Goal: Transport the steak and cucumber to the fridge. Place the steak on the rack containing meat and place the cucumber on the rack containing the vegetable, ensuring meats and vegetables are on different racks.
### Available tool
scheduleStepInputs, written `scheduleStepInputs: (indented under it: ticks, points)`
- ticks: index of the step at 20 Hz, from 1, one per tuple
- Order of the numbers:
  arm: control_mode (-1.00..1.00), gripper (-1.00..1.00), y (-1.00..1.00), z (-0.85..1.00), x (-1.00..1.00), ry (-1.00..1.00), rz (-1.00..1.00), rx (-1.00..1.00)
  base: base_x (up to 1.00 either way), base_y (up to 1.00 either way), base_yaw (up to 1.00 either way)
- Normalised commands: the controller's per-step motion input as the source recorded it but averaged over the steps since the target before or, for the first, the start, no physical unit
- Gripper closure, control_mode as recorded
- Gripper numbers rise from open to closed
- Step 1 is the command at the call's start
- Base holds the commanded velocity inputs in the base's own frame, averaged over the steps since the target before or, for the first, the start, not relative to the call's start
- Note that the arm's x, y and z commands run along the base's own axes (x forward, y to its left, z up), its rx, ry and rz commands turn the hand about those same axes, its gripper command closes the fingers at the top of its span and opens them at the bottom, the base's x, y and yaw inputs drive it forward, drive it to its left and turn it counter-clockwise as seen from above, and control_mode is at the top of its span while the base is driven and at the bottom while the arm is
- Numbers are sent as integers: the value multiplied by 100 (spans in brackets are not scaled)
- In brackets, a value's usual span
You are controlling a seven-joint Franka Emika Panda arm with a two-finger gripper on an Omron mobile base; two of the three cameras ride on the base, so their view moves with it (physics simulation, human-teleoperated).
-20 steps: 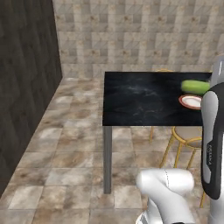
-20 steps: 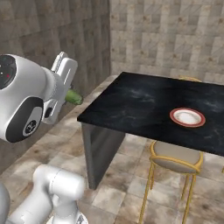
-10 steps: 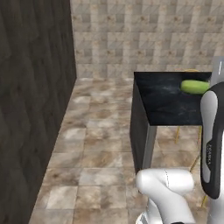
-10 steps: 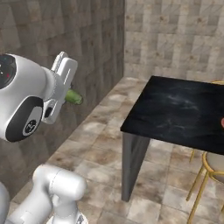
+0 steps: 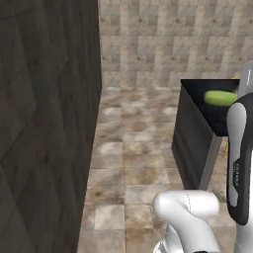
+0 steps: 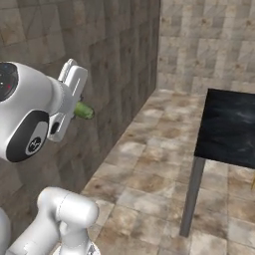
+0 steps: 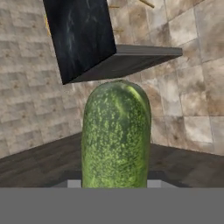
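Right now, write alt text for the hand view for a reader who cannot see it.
A thick, speckled green cucumber stands up from the bottom centre, held in the hand and filling the middle of the picture. Beyond it a black marble-topped table sits tilted across the top, over a floor of beige stone tiles, with a dark stone-tiled wall low behind the cucumber.

This is a rendered room of a home, probably a kitchen or dining corner; the floor has beige and brown stone tiles; the back wall is tiled in the same tones; a black marble-topped desk stands on a grey leg; a dark wall of stone tiles covers one side.
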Motion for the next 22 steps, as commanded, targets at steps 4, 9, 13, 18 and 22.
scheduleStepInputs:
  ticks: [4, 9, 13, 18, 22]
  points:
    - [100, 100, 0, 0, 0, 0, 0, 0, 0, 100, -7]
    - [100, 100, 0, 0, 0, 0, 0, 0, 16, 100, -15]
    - [100, 100, 0, 0, 0, 0, 0, 0, 94, 100, -45]
    - [100, 100, 0, 0, 0, 0, 0, 0, 100, 81, -50]
    - [100, 100, 0, 0, 0, 0, 0, 0, 100, 53, -43]
